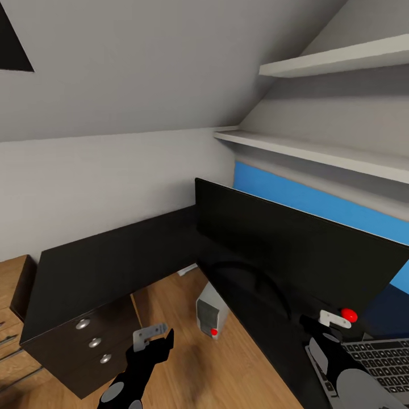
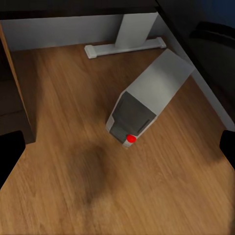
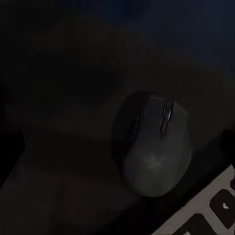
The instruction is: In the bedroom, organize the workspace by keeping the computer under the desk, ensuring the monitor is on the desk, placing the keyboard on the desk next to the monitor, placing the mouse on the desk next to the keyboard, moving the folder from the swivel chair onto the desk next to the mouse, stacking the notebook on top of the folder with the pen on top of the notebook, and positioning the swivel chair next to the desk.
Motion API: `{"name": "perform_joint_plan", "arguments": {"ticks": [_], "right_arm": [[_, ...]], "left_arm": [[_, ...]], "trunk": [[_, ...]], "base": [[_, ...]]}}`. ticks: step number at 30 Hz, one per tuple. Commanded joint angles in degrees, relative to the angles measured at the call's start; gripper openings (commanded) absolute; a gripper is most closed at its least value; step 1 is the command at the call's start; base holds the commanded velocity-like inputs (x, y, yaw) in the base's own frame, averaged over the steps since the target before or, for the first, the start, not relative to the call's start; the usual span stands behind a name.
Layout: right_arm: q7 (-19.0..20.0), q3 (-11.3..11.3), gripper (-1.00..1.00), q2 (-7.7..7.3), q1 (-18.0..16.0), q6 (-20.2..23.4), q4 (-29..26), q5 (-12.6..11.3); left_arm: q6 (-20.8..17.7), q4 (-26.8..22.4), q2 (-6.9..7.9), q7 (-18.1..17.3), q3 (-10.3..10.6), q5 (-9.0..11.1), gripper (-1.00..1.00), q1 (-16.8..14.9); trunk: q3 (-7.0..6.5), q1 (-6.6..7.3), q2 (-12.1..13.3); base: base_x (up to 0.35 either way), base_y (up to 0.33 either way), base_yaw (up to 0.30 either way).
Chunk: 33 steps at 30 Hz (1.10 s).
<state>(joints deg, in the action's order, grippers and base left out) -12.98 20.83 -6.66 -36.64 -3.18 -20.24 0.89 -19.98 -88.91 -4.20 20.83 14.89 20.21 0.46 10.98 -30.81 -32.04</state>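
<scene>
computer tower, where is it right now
In the head view the computer stands on the wood floor under the desk, below the monitor's left end and right of the drawer unit; the left wrist view looks down on it.

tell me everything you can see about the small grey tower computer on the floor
The small grey upright tower computer is a plain box with pale, matte-looking sides and a darker grey front panel carrying a round red light near its lower edge. It stands upright on the light wood floor, below the edge of the glossy black L-shaped desk, close to the desk's white pedestal leg. Nothing but the floor touches it. The left gripper hangs above the floor, apart from it.
</scene>
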Motion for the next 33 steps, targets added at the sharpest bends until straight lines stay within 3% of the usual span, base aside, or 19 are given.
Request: {"name": "perform_joint_plan", "arguments": {"ticks": [1,4,14,18,22,26,30,33], "right_arm": [[0.01,0.26,1.00,0.01,-0.05,-0.25,-0.11,0.06],[0.04,0.36,1.00,-0.01,-0.07,-0.22,-0.78,0.02],[-0.38,0.69,1.00,-0.04,-0.10,0.03,-1.20,-0.09],[-3.65,1.20,1.00,-0.07,-0.10,1.58,-1.15,-0.20],[-5.41,1.32,1.00,-0.10,-0.10,3.71,-1.25,-1.66],[-5.87,1.39,1.00,-1.40,-0.10,4.18,-1.22,-3.44],[-5.93,1.40,1.00,-1.68,-0.10,4.22,-1.19,-3.63],[-5.93,1.41,1.00,-1.77,-0.10,4.23,-1.20,-3.68]], "left_arm": [[-0.15,-0.09,0.00,0.44,0.05,0.56,1.00,-0.02],[-0.15,-0.08,0.02,0.44,0.05,0.55,1.00,-0.02],[-0.07,-0.05,-0.02,0.44,0.13,0.54,1.00,-0.02],[-0.06,-0.06,-0.02,0.44,0.14,0.55,1.00,-0.02],[-0.06,-0.06,-0.02,0.45,0.14,0.54,1.00,-0.02],[-0.06,-0.06,-0.02,0.47,0.14,0.54,1.00,-0.02],[-0.06,-0.04,-0.02,0.61,0.14,0.52,1.00,-0.02],[-0.06,-0.04,-0.06,2.69,0.17,0.60,1.00,-0.02]], "trunk": [[0.27,-0.25,-0.50],[0.81,-0.91,-1.71],[0.81,-0.91,-1.71],[0.81,-0.91,-1.71],[0.81,-0.91,-1.71],[0.81,-0.91,-1.71],[1.53,-1.79,-3.31],[2.06,-2.44,-4.51]], "base": [[0.000,0.000,0.000],[0.000,0.000,0.000],[0.000,0.000,0.000],[0.000,0.000,0.000],[0.000,0.000,0.000],[0.000,0.000,0.000],[0.000,0.000,0.000],[0.000,0.000,0.000]]}}
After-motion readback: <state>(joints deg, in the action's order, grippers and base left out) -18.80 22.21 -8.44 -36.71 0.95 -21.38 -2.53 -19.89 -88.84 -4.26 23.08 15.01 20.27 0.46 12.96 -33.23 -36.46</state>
